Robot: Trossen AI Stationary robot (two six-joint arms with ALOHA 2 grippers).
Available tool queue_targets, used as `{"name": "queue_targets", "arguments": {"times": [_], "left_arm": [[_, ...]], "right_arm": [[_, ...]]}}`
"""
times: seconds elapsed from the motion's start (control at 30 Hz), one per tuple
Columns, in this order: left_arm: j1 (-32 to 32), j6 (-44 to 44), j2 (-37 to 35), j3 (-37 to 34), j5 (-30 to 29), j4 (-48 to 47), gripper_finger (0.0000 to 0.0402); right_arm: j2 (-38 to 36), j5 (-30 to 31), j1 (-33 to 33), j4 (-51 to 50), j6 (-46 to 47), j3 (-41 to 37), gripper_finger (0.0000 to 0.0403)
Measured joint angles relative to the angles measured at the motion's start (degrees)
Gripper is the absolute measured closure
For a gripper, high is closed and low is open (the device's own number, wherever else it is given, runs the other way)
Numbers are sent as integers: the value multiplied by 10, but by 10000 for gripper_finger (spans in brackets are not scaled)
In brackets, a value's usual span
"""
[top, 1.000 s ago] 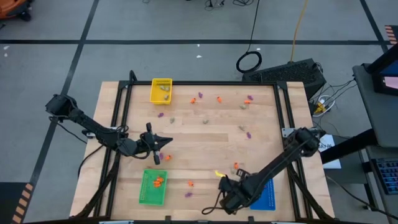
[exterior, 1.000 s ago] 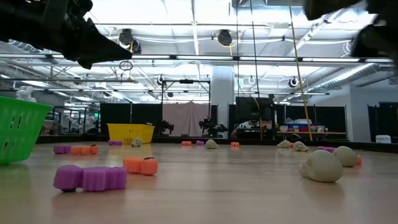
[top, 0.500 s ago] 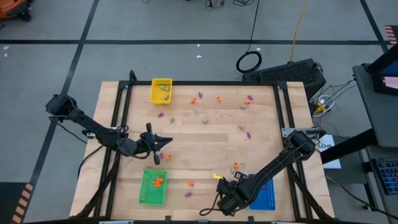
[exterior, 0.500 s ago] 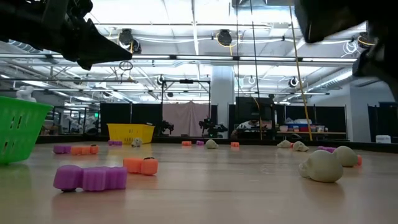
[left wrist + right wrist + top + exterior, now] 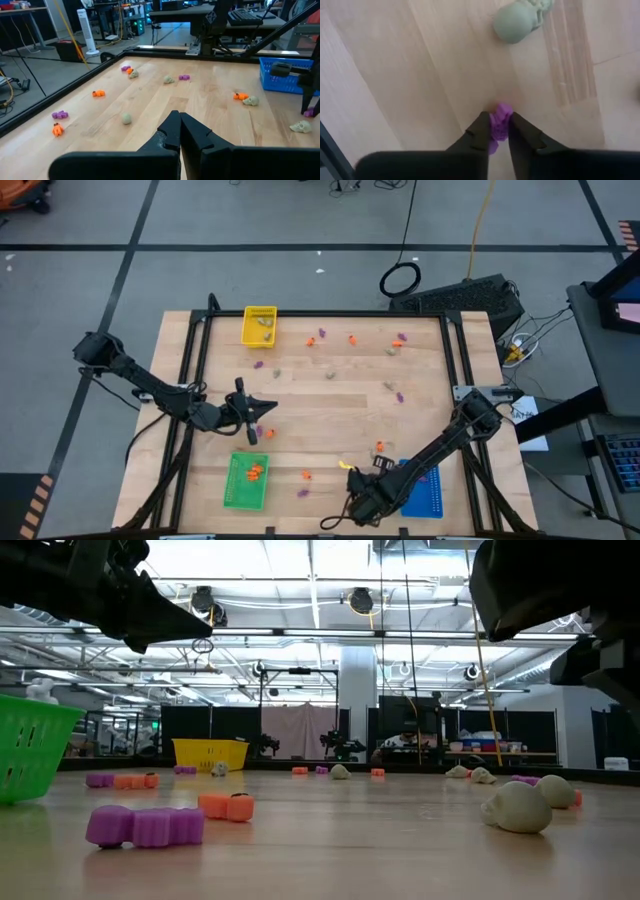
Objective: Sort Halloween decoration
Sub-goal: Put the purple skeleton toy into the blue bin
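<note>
My right hand (image 5: 496, 131) is low over the surface (image 5: 330, 405), its two fingers (image 5: 479, 134) closed on a purple trinket (image 5: 499, 125) that shows between the tips and pokes out just ahead of them. A beige-grey skull (image 5: 517, 21) lies on the wood well ahead of this hand, apart from it. From above, the same hand (image 5: 347, 470) sits just beside the blue tray (image 5: 425, 490), with an orange piece (image 5: 379, 446) a little beyond it.

My left hand (image 5: 178, 131) hangs above the surface with its fingers pressed together, holding nothing. From above it (image 5: 262, 406) is between the green tray (image 5: 233, 485) and the yellow tray (image 5: 259, 326). Ahead of this hand the loose pieces are scattered: a beige ball (image 5: 126, 118) nearest, an orange piece (image 5: 98, 93) and a purple piece (image 5: 59, 115) off to one side, a purple piece (image 5: 184, 77) farther out.

The green tray holds orange pieces (image 5: 254, 471); the yellow tray holds beige-grey ones (image 5: 264, 327).
</note>
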Motion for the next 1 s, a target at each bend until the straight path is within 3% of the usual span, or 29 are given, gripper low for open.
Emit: {"name": "queue_targets", "arguments": {"times": [0.37,0.7,0.83,1.0], "left_arm": [[0,0,0,0,0,0,398],[0,0,0,0,0,0,398],[0,-1,0,0,0,0,398],[0,-1,0,0,0,0,398]], "right_arm": [[-67,15,2,-24,-9,-3,393],[-177,-18,68,-223,114,-6,394],[-213,-20,89,-217,151,-62,394],[-251,-42,92,-83,152,-203,394]]}}
